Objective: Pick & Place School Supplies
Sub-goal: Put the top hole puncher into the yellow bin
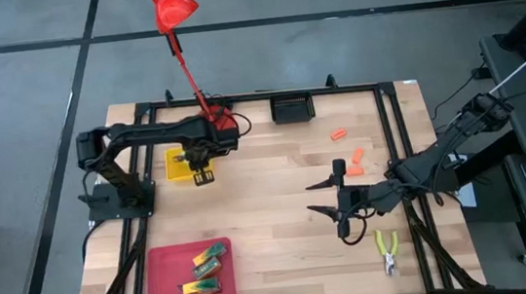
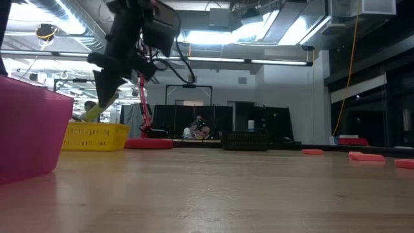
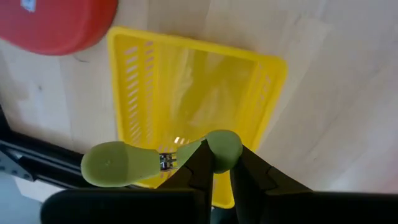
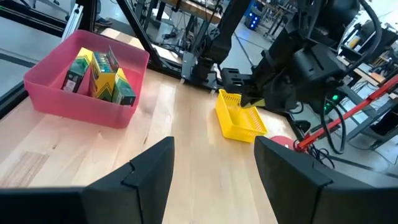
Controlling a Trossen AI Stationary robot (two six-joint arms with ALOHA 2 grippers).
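Industrial lab: exposed ceiling ducts (image 2: 39, 13), equipment racks (image 2: 187, 107)

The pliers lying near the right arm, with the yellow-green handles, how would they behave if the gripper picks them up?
The pliers look rigid and lie flat, so rolling is unlikely. Their two handles are splayed, so they may pivot shut when squeezed. The open right gripper would likely hold the rounded handles less securely than the joint.

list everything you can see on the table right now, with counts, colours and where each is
green-and-yellow flat boxes: three, lying in the red tray.
red plastic tray: one, near left corner.
yellow slotted plastic tray: one, far left, under the left gripper.
black tray: one, far edge, middle.
red desk lamp: one, base beside the yellow tray.
stubby orange pieces: three, right of centre.
yellow-green-handled pliers: one, near right.
left gripper: fingers shut on a yellow-green-handled tool, above the yellow tray.
right gripper: open, right of centre.
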